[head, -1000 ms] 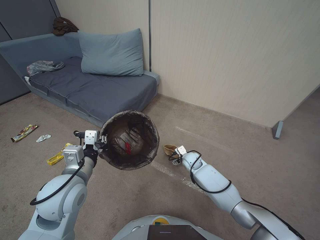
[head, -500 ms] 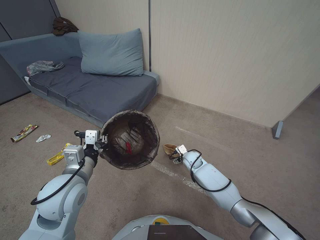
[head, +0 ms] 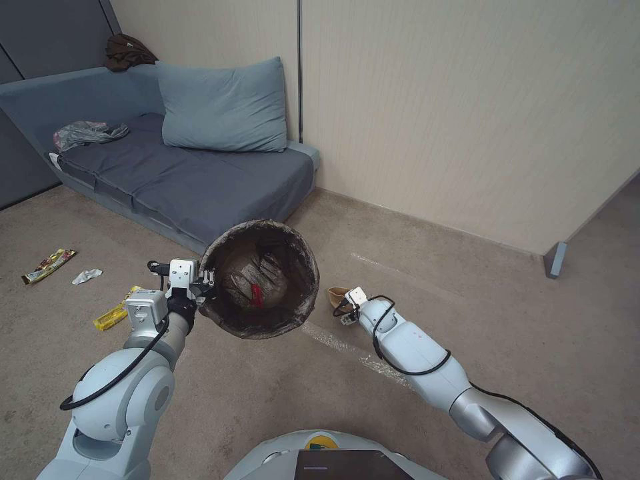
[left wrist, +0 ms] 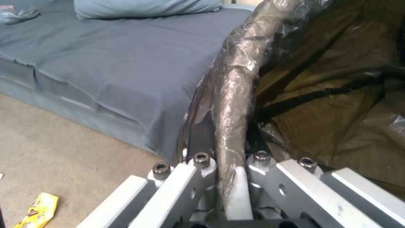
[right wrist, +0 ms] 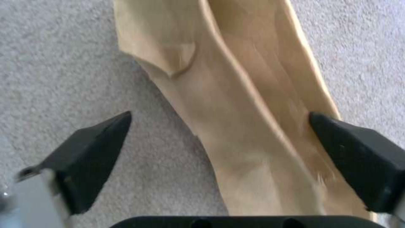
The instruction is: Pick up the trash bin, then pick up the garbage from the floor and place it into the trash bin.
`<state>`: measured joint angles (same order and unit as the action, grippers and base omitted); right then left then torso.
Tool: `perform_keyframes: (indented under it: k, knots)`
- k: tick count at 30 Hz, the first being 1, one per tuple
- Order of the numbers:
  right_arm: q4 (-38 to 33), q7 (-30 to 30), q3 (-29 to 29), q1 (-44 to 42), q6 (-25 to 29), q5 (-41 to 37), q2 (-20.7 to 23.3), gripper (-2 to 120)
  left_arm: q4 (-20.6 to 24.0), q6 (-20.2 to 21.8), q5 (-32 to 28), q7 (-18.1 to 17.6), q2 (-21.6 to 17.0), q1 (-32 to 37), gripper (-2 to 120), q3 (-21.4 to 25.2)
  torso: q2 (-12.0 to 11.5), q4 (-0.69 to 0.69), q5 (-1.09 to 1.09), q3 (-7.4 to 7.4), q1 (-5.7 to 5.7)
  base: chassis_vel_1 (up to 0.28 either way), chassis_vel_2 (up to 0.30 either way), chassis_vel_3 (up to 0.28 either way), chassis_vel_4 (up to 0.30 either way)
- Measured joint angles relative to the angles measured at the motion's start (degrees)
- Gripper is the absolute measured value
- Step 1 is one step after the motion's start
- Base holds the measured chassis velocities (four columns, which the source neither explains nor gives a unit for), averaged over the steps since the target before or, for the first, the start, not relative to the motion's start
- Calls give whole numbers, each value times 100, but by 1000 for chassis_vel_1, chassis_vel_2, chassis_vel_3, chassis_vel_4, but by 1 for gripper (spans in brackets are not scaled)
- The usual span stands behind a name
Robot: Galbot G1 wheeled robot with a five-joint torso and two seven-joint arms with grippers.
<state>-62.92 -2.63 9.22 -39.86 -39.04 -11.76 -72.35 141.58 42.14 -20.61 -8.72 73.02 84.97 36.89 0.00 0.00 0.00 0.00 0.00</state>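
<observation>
Your left gripper (head: 203, 283) is clamped on the rim of the trash bin (head: 260, 279), holding it off the carpet (head: 467, 287) just in front of the sofa (head: 180, 173); in the left wrist view the fingers (left wrist: 202, 164) pinch the bag-covered rim (left wrist: 232, 104) between them. Inside the bin's dark liner you can see a small red wrapper (head: 255, 295). Your right gripper (head: 345, 308) is low over the carpet with its fingers (right wrist: 88, 152) spread wide on either side of a tan paper wrapper (right wrist: 236, 104), not yet closed on it. More garbage lies on the floor to the left: a yellow wrapper (head: 117, 309), a crumpled white tissue (head: 87, 275) and a multicoloured wrapper (head: 48, 265). A blue pillow (head: 223, 107) rests on the sofa.
</observation>
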Motion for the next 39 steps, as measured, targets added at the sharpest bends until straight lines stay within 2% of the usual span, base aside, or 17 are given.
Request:
perform_keyframes:
  k: [3,6,7,14,15,18,22,27,35,39]
  knots:
    - [2,4,-2,-5,20,-1,-3,89,0,0,0,0,0,-3,0,5,0,0,0,0,0,0,0,0,0]
    - [37,29,-26,-42,112,14,2,75,1,0,-5,0,1,-14,0,3,0,-1,0,0,0,0,0,0,0]
    - [37,29,-26,-42,112,14,2,75,1,0,-5,0,1,-14,0,3,0,-1,0,0,0,0,0,0,0]
    - [149,122,-129,-59,204,41,34,46,0,0,-7,0,-2,-19,0,0,0,-1,0,0,0,0,0,0,0]
    - [149,122,-129,-59,204,41,34,46,0,0,-7,0,-2,-19,0,0,0,-1,0,0,0,0,0,0,0]
    - [206,133,-172,-68,230,86,21,30,-1,0,-7,-1,-6,-29,0,0,0,-1,0,0,0,0,0,0,0]
    - [209,137,-186,-84,234,99,20,20,-4,0,-8,-2,-10,-30,0,0,0,0,0,0,0,0,0,0,0]
    - [192,147,-222,-91,249,100,45,0,-5,0,-9,-2,-9,-29,0,2,0,0,0,0,0,0,0,0,0]
    - [15,109,-287,-118,219,43,145,0,3,0,-19,-7,-30,-25,0,16,0,0,0,0,0,0,0,0,0]
    - [-323,61,-407,-172,147,-107,298,0,19,0,-26,-8,-49,-20,0,30,0,0,0,0,0,0,0,0,0]
